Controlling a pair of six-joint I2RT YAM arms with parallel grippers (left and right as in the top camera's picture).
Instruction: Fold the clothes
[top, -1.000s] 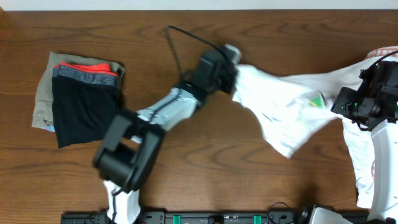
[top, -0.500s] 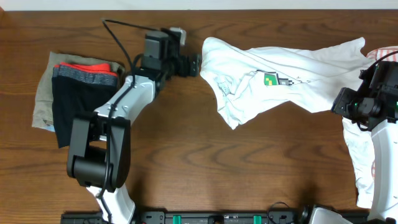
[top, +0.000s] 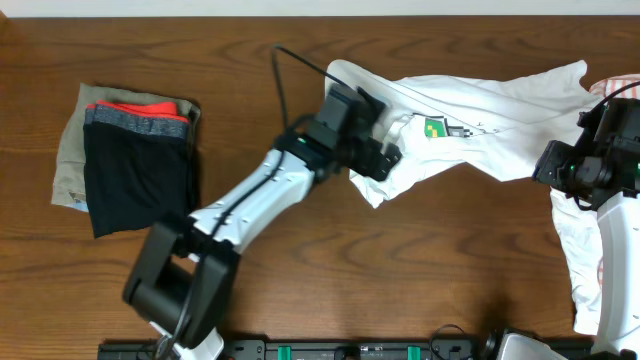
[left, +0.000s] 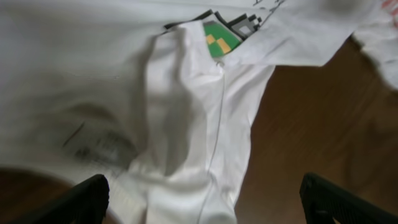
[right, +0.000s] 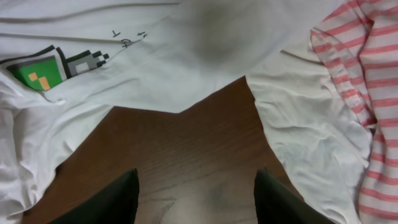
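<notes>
Left gripper (left: 205, 208): my jaws are spread wide with nothing between them. I am over the near left part of the white shirt (top: 480, 115); I cannot tell whether my tips touch the cloth.

Right gripper (right: 196, 199): my jaws are partly open and hold nothing. Below me is bare table (right: 186, 155), in the gap between the shirt and the striped garment (right: 367, 74).

White shirt: it lies crumpled and unfolded across the far right of the table, one end bunched under my left wrist and the other reaching toward my right arm.

Chest print (top: 434, 127): a small green-and-black square, face up near the middle of the shirt and partly tucked under a fold in my left wrist view.

Striped garment: white with orange-pink stripes, at the far right edge, just beside the shirt.

Folded stack (top: 130, 160): dark, grey-banded, orange and khaki pieces piled at the far left, well apart from the shirt.
</notes>
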